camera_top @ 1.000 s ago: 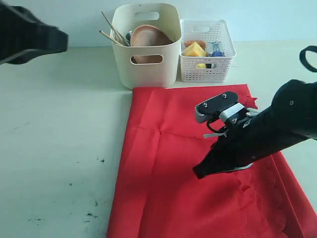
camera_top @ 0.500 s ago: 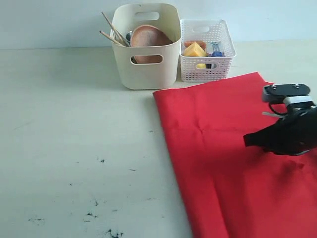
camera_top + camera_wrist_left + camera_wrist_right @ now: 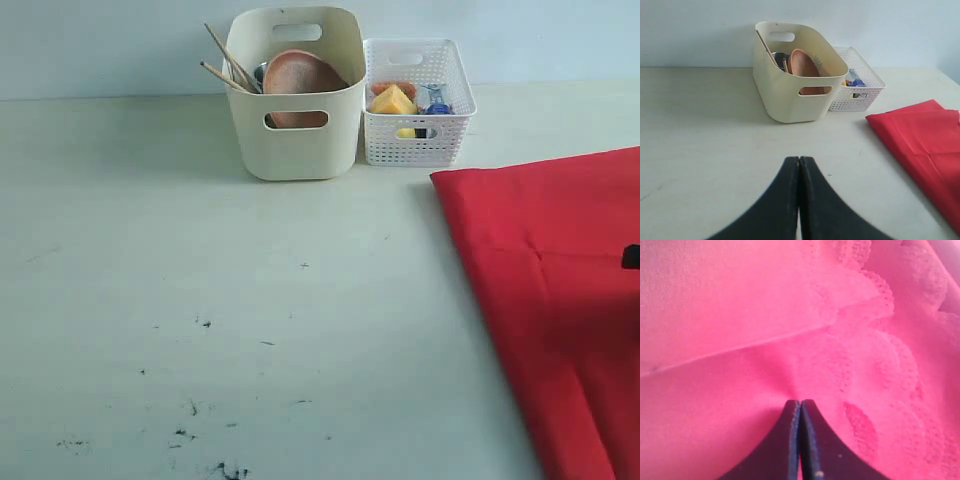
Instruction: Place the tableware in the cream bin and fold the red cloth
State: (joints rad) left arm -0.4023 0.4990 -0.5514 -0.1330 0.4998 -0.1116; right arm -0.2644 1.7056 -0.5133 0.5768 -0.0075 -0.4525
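left gripper [image 3: 799, 161] tips pressed together, holding nothing, over bare table [image 3: 150, 250] | right gripper [image 3: 800, 403] closed, pinching a pucker of red cloth [image 3: 560, 290] near its scalloped edge | cloth on the right, long axis near-to-far, far corner aimed at white basket [image 3: 415, 150] | back: cream bin [image 3: 300, 145], brown plate [image 3: 300, 75] on edge inside, chopsticks [image 3: 225, 55] poking up-left

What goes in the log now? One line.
left tool: shut, empty | right tool: shut on cloth | plate, chopsticks: in bin
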